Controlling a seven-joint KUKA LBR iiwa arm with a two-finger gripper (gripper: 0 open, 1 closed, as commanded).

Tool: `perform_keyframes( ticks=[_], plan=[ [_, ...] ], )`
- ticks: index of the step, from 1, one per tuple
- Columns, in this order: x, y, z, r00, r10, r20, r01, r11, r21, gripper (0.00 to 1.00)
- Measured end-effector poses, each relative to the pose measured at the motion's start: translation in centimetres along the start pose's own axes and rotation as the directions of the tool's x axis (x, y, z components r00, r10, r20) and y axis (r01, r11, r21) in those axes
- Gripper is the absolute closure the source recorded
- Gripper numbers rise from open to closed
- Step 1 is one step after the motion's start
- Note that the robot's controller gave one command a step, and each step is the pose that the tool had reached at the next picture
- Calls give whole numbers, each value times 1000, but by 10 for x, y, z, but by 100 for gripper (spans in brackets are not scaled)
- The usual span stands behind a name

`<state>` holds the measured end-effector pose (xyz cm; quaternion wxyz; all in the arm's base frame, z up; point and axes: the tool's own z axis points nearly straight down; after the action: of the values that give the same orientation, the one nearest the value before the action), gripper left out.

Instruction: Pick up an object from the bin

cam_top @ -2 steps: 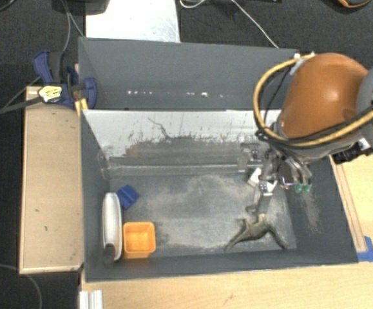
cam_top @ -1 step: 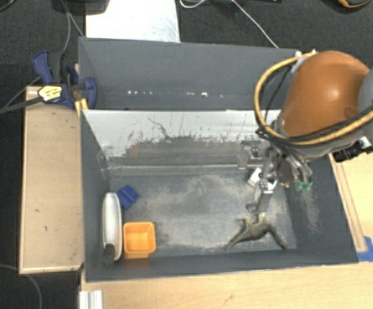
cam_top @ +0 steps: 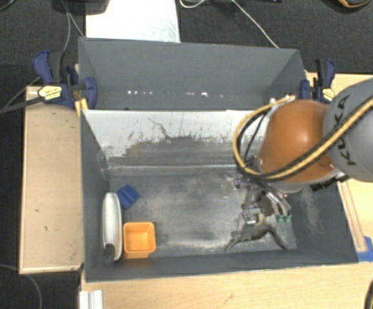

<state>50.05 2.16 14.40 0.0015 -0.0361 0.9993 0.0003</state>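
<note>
My arm's two-finger gripper (cam_top: 257, 242) stands low over the bare floor at the front right of the grey metal bin (cam_top: 192, 76), its fingers spread apart. Well away from it, at the front left, I see an orange square plastic tub (cam_top: 138, 239) just beside a white oblong plastic piece (cam_top: 112, 223), with a small blue block (cam_top: 127, 196) near them.

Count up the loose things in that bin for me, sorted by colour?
White long thing: 1
Blue small piece: 1
Orange square block: 1
Total: 3 that I can make out.
</note>
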Motion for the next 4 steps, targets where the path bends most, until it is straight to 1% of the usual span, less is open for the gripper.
perform_keyframes(
  ticks=[1, 2, 3, 4],
  plan=[
    [14, -16, 23, 1000, -13, 1, 13, 1000, 0, 0],
    [15, -30, 67, 988, -155, 2, 155, 988, 1, 0],
    [16, -94, 74, 992, -123, 5, 123, 992, 4, 0],
    [24, -69, 73, 933, -361, 7, 361, 933, 2, 100]
  ],
)
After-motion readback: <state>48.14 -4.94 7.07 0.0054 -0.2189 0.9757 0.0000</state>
